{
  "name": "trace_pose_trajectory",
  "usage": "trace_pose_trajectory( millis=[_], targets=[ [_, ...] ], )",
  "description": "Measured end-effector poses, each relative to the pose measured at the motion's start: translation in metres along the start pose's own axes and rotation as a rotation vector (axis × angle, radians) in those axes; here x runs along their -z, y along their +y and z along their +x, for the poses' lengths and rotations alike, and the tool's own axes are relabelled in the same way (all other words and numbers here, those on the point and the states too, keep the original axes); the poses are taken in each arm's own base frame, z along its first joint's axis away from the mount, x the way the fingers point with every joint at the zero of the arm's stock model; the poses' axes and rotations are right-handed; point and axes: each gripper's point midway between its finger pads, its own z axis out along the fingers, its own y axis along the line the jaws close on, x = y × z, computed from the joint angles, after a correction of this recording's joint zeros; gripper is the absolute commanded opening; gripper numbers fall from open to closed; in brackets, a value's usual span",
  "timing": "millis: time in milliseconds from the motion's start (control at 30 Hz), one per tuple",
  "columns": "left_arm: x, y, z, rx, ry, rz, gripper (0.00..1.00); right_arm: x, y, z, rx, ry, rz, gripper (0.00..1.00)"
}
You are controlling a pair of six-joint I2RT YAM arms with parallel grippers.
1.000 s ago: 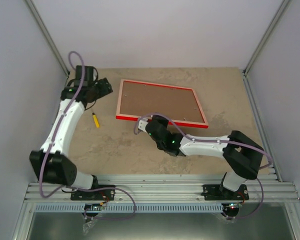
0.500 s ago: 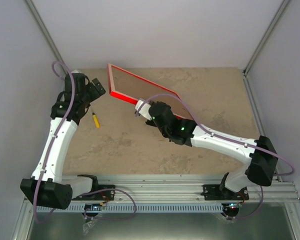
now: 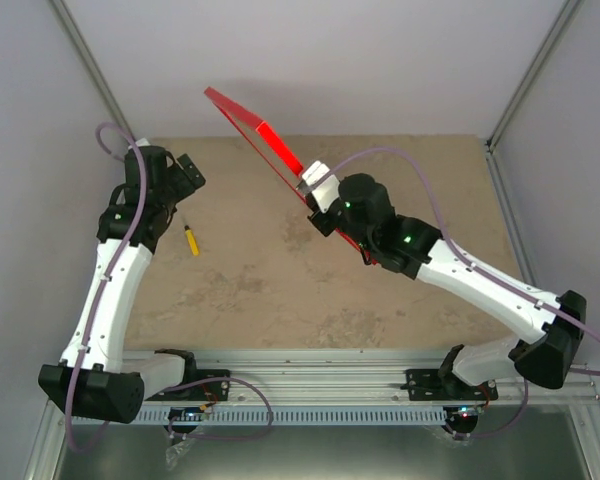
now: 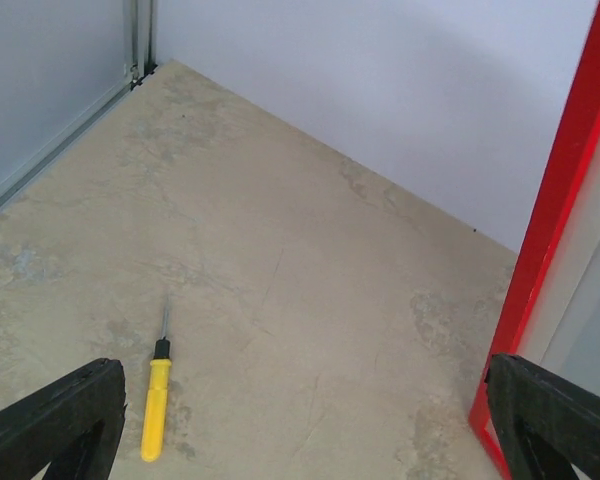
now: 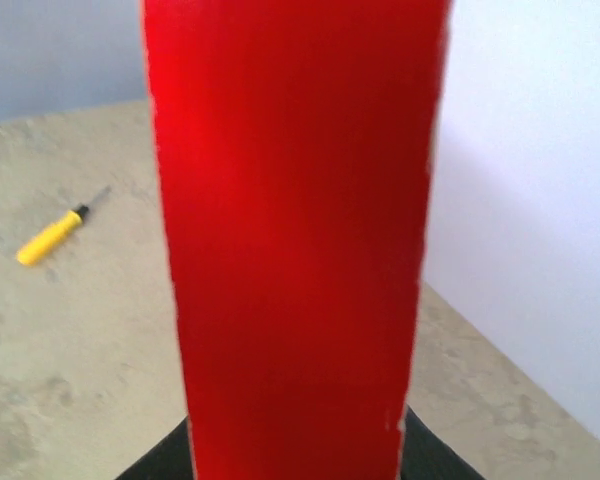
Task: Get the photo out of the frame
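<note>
Top external view: right fingers (image 5: pixel 160 465) pinch the raised frame (image 3: pixel 250 125); left fingers (image 4: pixel 60 420) spread wide.

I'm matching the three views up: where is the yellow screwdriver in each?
Top external: screwdriver left of centre.
Left wrist: screwdriver lower left.
Right wrist: screwdriver far left, mid-height.
Shared landmark: the red frame, to the screwdriver's right in all three.

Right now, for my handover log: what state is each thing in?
frame, tilted steeply up, held at one edge.
right pincer, shut on the frame.
left pincer, open, empty.
screwdriver, lying flat on the table, apart from both pincers.
photo, not visible in these views.
</note>
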Motion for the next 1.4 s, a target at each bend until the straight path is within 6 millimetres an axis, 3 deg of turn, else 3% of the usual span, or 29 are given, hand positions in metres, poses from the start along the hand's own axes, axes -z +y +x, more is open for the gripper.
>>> trace_pose_trajectory(
  millis=[233,333,600,933,1200,1400],
  targets=[
    [0.000,-0.006,0.004,0.000,0.021,0.033,1.00,0.008,-0.023,-0.009,-0.247,-0.047,-0.062,0.00],
    [0.000,-0.010,0.005,0.000,0.031,0.058,1.00,0.010,-0.043,-0.005,-0.417,-0.063,-0.070,0.01],
    [-0.008,-0.017,0.025,-0.005,0.103,0.112,1.00,0.011,-0.084,0.050,-0.875,-0.082,-0.019,0.00],
    [-0.026,-0.015,0.077,-0.009,0.266,0.153,1.00,0.005,-0.064,0.120,-1.304,-0.039,-0.022,0.00],
    [-0.032,-0.009,0.108,-0.007,0.352,0.161,1.00,-0.010,-0.052,0.147,-1.473,0.021,-0.048,0.00],
    [-0.034,-0.004,0.119,-0.009,0.381,0.148,1.00,-0.036,-0.023,0.162,-1.530,0.121,-0.163,0.01]
  ],
)
